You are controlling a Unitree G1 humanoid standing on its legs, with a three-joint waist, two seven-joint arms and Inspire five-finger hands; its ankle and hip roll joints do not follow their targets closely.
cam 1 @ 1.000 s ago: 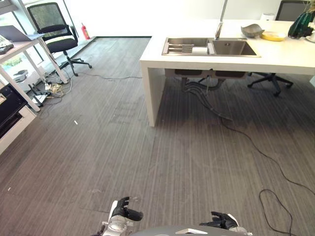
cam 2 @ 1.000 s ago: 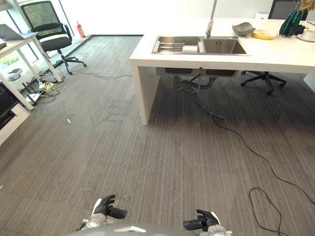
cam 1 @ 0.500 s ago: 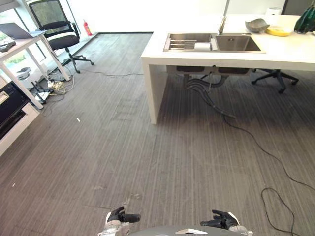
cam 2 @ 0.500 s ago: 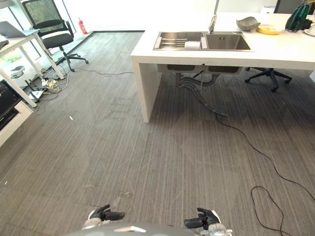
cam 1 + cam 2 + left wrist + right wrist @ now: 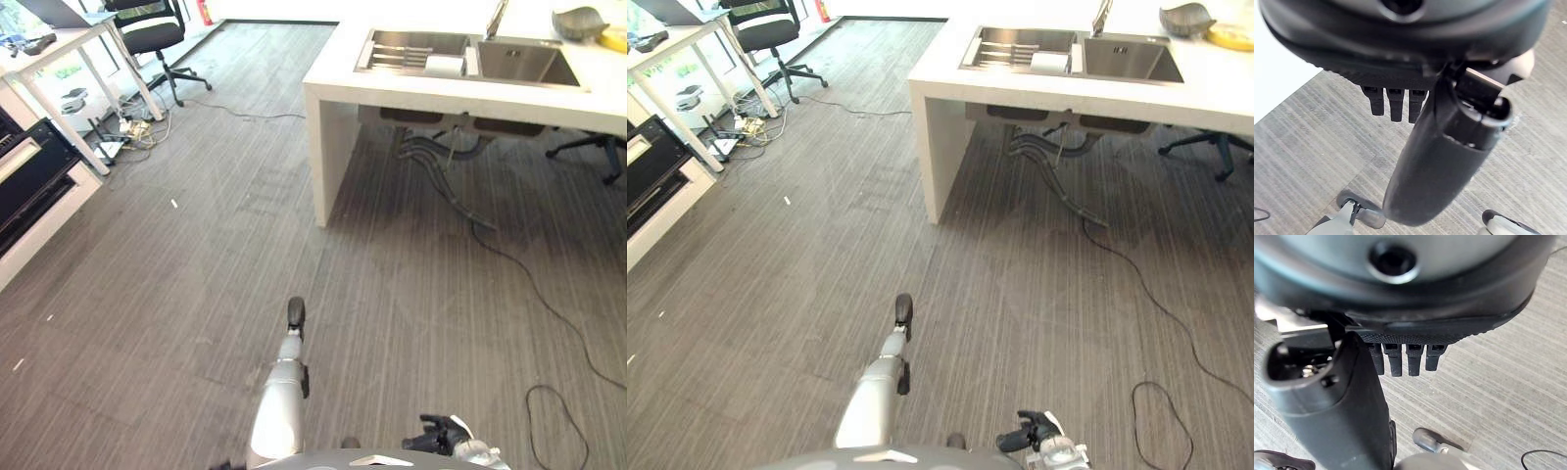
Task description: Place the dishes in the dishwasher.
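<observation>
Left hand [image 5: 295,314] hangs low over the carpet, fingers seemingly relaxed, holding nothing. Right hand [image 5: 443,435] hangs low, loosely open and empty. A grey bowl [image 5: 579,21] sits well apart, far ahead on the white counter [image 5: 431,90].

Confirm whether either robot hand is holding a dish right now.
No: the left robot hand and right robot hand show bare fingers over grey floor.

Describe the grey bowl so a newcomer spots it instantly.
Start at the white counter with the twin steel sink. Past the sink's right basin, by the faucet, sits the grey bowl. Beside it lies a flat yellow dish; the bowl is deeper and dark grey.
</observation>
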